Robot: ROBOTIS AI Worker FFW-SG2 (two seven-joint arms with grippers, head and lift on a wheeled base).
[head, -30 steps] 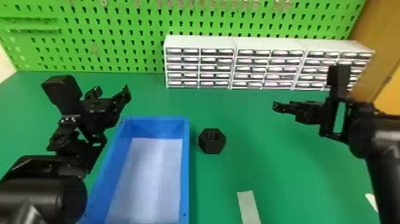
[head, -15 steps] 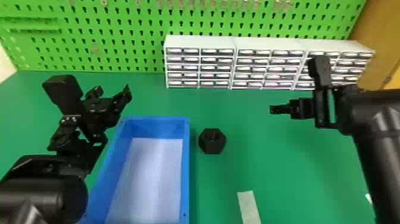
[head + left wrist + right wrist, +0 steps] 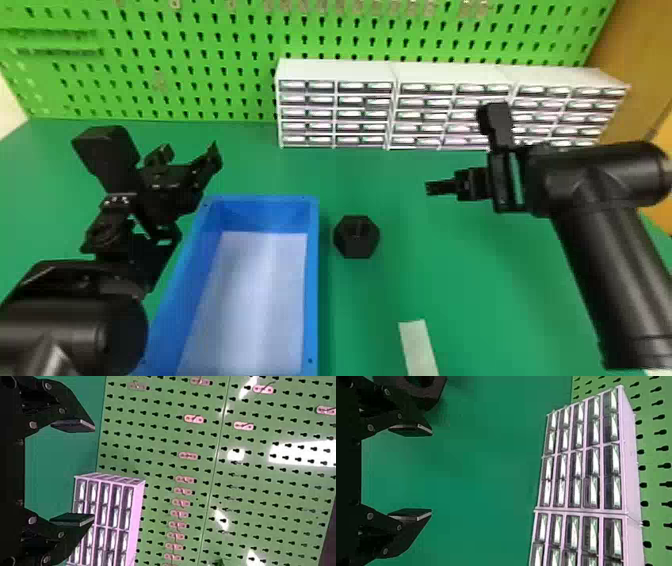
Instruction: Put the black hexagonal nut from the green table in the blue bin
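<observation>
**Black hexagonal nut (image 3: 356, 237) on the table, to be gripped by the right arm**

The thick black nut lies flat, hole upward, on the smooth green table (image 3: 475, 290), just beside the right wall of the rectangular blue plastic bin (image 3: 312, 280). By the right gripper (image 3: 431, 471), two flat black fingers held wide apart, nothing is grasped; the nut shows past one of them in the right wrist view. The left gripper (image 3: 94, 473), also spread wide and holding nothing, is parked over the bin's far left side.

For a good pick, the right gripper is best centred over the nut before being lowered, with the spread kept. Two opposite flat sides should be met squarely, as corners may make the nut twist. Care is needed at the bin wall, where little room is left for a finger. Once gripped, the nut should be raised clear of the rim before being carried left.

Compared with the earlier head views, the right gripper is shifted left, nearer the nut. The nut, the bin and the left gripper are unmoved.
</observation>
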